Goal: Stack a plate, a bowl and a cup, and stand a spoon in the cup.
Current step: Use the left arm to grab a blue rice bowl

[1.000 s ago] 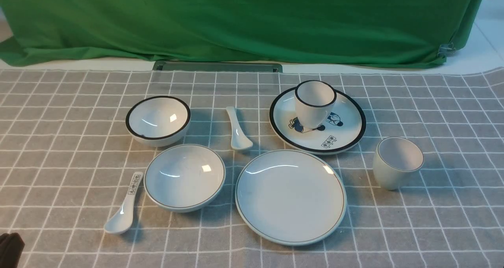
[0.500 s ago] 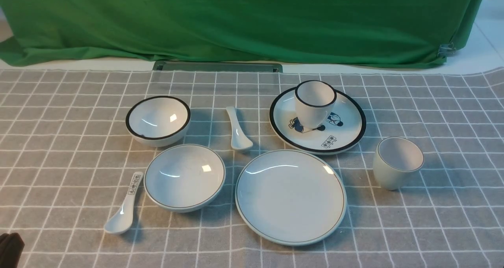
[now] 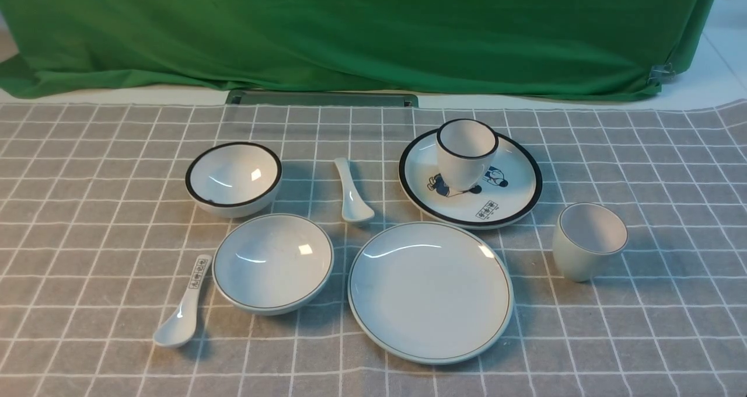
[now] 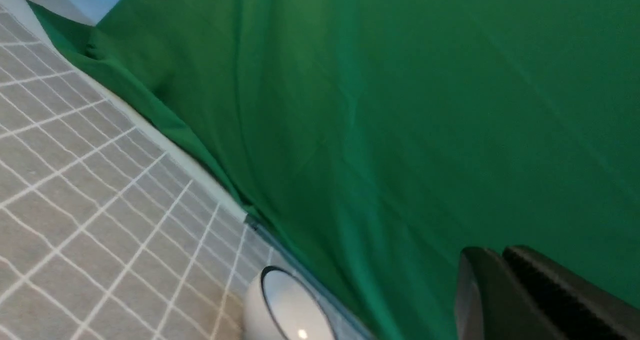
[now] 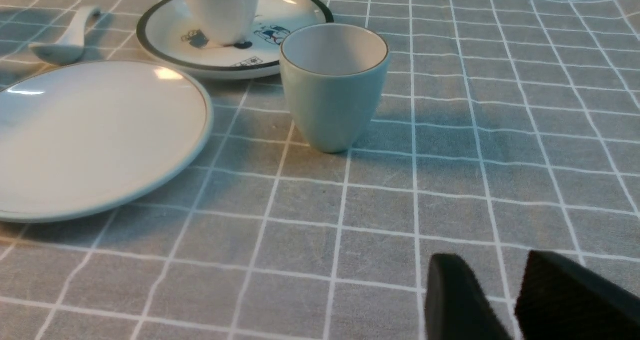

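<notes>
The plain white plate (image 3: 430,292) lies at the front centre of the checked cloth and also shows in the right wrist view (image 5: 95,130). The thin-rimmed bowl (image 3: 273,263) sits to its left. The thin-rimmed cup (image 3: 588,242) stands upright to the plate's right, in front of my right gripper (image 5: 494,261), whose jaws are part open and hold nothing. The cup also shows in the right wrist view (image 5: 333,85). The plain spoon (image 3: 352,191) lies behind the bowl and plate. My left gripper (image 4: 502,260) is shut and empty, raised and facing the green cloth. Neither gripper shows in the front view.
A black-rimmed bowl (image 3: 234,178) sits at the back left. A black-rimmed cup (image 3: 467,152) stands on a cartoon plate (image 3: 508,201) at the back right. A spoon with a marked handle (image 3: 184,306) lies left of the thin-rimmed bowl. A green curtain (image 3: 373,29) hangs behind the table.
A dark shape at the bottom-left corner of the front view has gone out of view. The dishes have not moved.
</notes>
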Available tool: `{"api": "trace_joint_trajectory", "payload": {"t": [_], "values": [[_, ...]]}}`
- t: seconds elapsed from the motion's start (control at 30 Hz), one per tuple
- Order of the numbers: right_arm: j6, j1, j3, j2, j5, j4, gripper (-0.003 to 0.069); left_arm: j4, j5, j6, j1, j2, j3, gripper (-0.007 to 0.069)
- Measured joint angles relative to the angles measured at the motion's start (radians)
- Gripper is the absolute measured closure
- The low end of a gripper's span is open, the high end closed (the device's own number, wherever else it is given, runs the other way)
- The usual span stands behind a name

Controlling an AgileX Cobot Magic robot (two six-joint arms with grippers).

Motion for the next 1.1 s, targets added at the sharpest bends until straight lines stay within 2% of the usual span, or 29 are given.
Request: {"api": "trace_joint_trajectory", "payload": {"t": [0.1, 0.13, 0.17, 0.27, 0.4, 0.5, 0.73, 0.87, 1.0, 1.1], "values": [[0.000, 0.000, 0.000, 0.000, 0.000, 0.000, 0.0417, 0.054, 0.047, -0.077, -0.011, -0.002, -0.045, 0.0607], [0.000, 0.000, 0.000, 0.000, 0.000, 0.000, 0.0417, 0.127, 0.122, -0.082, -0.033, -0.001, -0.110, 0.0607], [0.000, 0.000, 0.000, 0.000, 0.000, 0.000, 0.0417, 0.183, 0.165, -0.071, -0.054, 0.005, -0.165, 0.0607], [0.000, 0.000, 0.000, 0.000, 0.000, 0.000, 0.0417, 0.289, 0.348, 0.059, -0.136, 0.114, -0.330, 0.0607], [0.000, 0.000, 0.000, 0.000, 0.000, 0.000, 0.0417, 0.285, 0.551, 0.219, -0.239, 0.346, -0.490, 0.0607], [0.000, 0.000, 0.000, 0.000, 0.000, 0.000, 0.0417, 0.259, 0.706, 0.340, -0.329, 0.607, -0.598, 0.0607], [0.002, 0.000, 0.000, 0.000, -0.048, 0.000, 0.0417, 0.230, 0.828, 0.531, -0.401, 0.936, -0.730, 0.0607], [0.166, 0.000, 0.000, 0.000, -0.152, 0.053, 0.0417, 0.173, 0.927, 0.644, -0.430, 1.066, -0.811, 0.0607], [0.448, 0.000, 0.000, 0.000, -0.294, 0.085, 0.0417, 0.150, 0.964, 0.717, -0.451, 1.138, -0.841, 0.0607], [0.528, 0.003, -0.002, 0.000, -0.318, 0.090, 0.0418, 0.145, 0.963, 0.739, -0.451, 1.165, -0.841, 0.0607]]}}
